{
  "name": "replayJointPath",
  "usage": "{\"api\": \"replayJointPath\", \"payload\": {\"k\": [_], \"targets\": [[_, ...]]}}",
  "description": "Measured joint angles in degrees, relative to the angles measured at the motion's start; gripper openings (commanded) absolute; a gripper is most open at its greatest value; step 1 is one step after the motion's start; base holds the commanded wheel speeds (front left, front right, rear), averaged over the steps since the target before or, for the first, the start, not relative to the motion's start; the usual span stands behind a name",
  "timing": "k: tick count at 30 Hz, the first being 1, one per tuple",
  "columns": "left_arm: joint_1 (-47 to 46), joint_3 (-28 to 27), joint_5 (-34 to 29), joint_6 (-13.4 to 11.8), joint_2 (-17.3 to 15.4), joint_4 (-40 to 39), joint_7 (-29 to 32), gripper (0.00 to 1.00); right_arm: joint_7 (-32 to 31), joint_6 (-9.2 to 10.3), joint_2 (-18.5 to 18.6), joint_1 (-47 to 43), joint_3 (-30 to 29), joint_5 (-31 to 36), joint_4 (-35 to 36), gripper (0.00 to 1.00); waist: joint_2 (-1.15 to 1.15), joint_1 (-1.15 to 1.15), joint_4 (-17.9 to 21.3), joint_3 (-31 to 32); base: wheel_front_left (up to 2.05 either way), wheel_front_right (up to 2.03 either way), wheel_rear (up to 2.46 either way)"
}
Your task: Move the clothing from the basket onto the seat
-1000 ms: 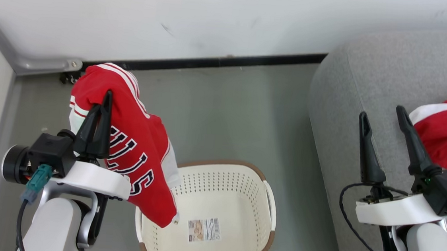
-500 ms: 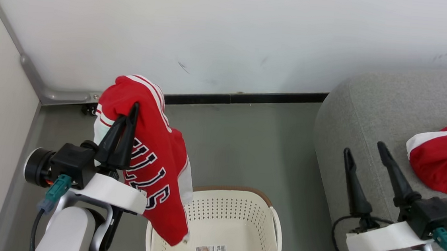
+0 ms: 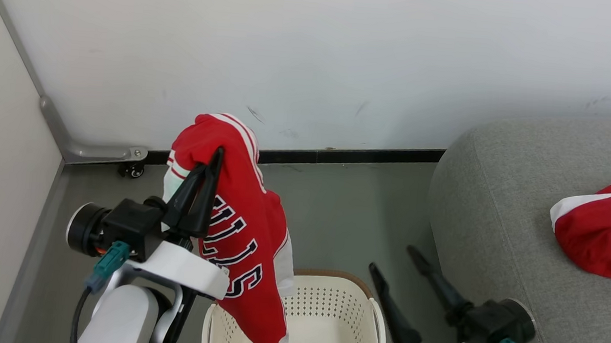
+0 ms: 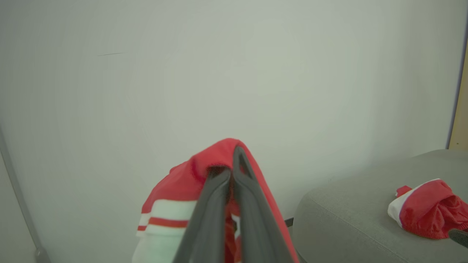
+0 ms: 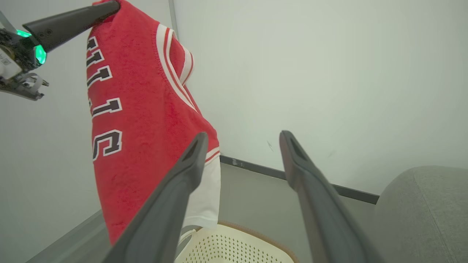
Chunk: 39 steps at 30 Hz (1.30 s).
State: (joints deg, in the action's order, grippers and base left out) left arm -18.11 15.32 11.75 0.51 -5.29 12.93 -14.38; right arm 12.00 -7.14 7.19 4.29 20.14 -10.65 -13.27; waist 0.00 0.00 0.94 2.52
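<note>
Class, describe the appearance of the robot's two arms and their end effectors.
The left end effector and right end effector each have two long, tapered black fingers on a black body, a white bracket and a teal connector. The left forearm is pale grey.

My head camera has tilted up: more wall [image 3: 347, 60] in view, less of the basket [image 3: 330, 276]. My right gripper [image 3: 393, 258] has swung left off the seat [image 3: 498, 219] and now points over the floor [image 3: 335, 206] between seat and basket. My left gripper [image 3: 216, 154] has carried the jersey [image 3: 249, 227] slightly up and rightward.
</note>
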Motion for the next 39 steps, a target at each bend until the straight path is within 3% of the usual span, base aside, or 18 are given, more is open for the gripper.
{"api": "replayJointPath", "payload": {"k": [19, 34, 39], "targets": [[-7.6, 4.1, -2.6, -1.6, 2.1, 0.1, 5.0, 0.00, -1.5, 0.00, 1.8, 5.8, 15.0, -5.1, -3.4, 1.00, 0.00, 0.00, 0.5, -0.9, 0.00, 0.00, 0.00], [-11.3, 9.5, -3.5, -3.6, 2.7, -0.1, 9.4, 0.00, -0.1, 0.00, -2.2, 12.0, 15.7, -7.6, -13.6, 1.00, 0.00, 0.00, 0.1, -1.5, 0.00, 0.00, 0.00], [-11.7, 11.1, -3.5, -4.0, 2.8, -0.4, 10.4, 0.00, 0.5, 0.00, -2.6, 14.1, 19.0, -9.6, -15.9, 1.00, 0.00, 0.00, -0.5, -1.5, 0.00, 0.00, 0.00]]}}
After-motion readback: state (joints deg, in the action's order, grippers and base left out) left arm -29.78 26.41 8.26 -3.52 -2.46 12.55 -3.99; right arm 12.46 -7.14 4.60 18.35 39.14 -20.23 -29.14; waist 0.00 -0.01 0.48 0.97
